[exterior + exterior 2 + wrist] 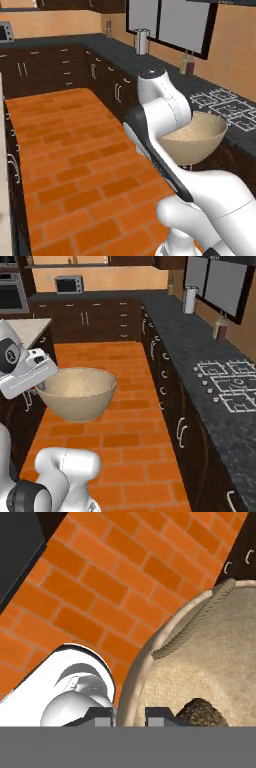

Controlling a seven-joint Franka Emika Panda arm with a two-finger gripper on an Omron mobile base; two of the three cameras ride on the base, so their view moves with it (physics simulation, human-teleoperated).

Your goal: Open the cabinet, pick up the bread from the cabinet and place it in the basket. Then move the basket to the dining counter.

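Above the brick floor, mid-aisle: I am carrying the basket (76, 392) in the air, clear of every counter.
Basket: it is hanging between the black granite counter (210, 363) on the right and the pale stone top (27, 328) at the far left of the right base view.
Bread: I am seeing a dark tan lump (201, 713) lying inside the basket, near the rim I am holding.
Gripper (129, 716): its fingertips are straddling the basket's rim, one outside and one inside, clamped on it.
Done, as I am judging it: the bread is already sitting in the basket, and the basket is lifted.
Remaining: I am reckoning on bringing the basket to the dining counter, setting it down and letting go.
Cabinet: I am not able to judge its door from these views.
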